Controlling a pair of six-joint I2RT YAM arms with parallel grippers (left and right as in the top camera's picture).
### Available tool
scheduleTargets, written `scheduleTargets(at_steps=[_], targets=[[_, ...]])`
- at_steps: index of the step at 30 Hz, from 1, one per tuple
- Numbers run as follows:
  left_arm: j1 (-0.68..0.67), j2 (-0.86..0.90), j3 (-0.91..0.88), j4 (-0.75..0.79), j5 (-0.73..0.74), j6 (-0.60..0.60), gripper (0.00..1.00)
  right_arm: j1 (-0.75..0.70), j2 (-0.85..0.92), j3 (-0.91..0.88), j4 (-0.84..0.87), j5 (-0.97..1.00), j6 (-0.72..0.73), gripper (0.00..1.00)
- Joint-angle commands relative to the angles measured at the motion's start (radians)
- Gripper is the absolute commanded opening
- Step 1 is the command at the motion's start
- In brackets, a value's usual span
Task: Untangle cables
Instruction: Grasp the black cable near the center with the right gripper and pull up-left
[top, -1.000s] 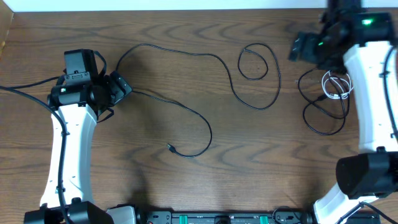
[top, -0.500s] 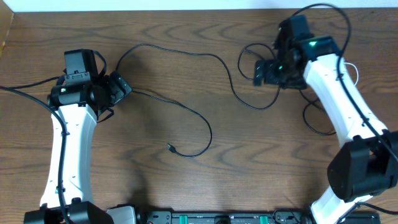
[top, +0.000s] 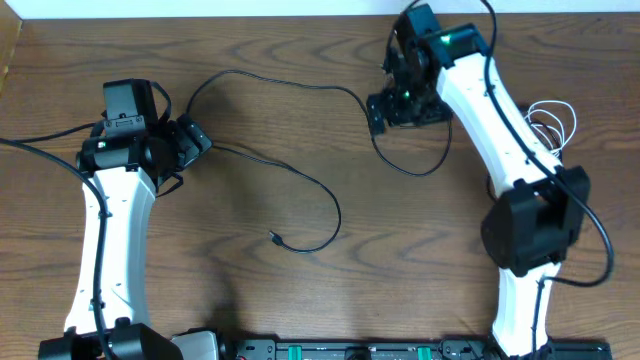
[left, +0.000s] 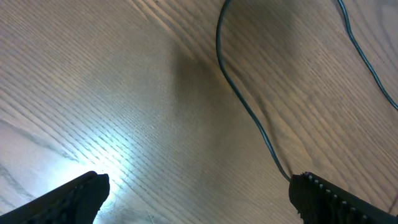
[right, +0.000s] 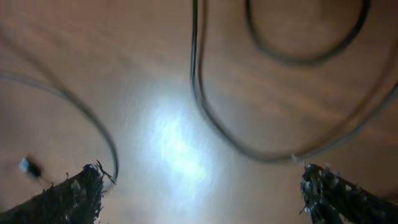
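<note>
- Two arms: left arm (top: 108, 230) at 9 o'clock, right arm (top: 490, 100) at 2 o'clock.
- One black cord (top: 339, 213) in plain sight, centre.
- One white cord (top: 560, 105), 2 o'clock.

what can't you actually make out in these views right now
Overhead: the right arm hides where the black cable runs beneath it, and part of the white cable.
Right wrist: blur smears the cords, so crossings are unreadable.
Left wrist: the cable strands leave the top edge; their ends are unseen.
</note>
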Motion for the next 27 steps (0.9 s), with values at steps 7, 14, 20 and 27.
scheduleTargets(at_steps=[7, 14, 20, 27], targets=[[0.003, -0.004, 0.004, -0.003, -0.010, -0.001, 0.98, 0.022, 0.085, -0.030, 0.299, 0.053, -0.010, 0.99], [0.003, -0.004, 0.004, -0.003, -0.010, -0.001, 0.98, 0.069, 0.187, -0.063, 0.371, 0.045, -0.011, 0.88], [0.003, -0.004, 0.004, -0.003, -0.010, -0.001, 0.98, 0.104, 0.242, -0.063, 0.381, 0.143, -0.017, 0.83], [0.003, -0.004, 0.004, -0.003, -0.010, -0.001, 0.98, 0.110, 0.274, -0.063, 0.365, 0.171, -0.016, 0.41]])
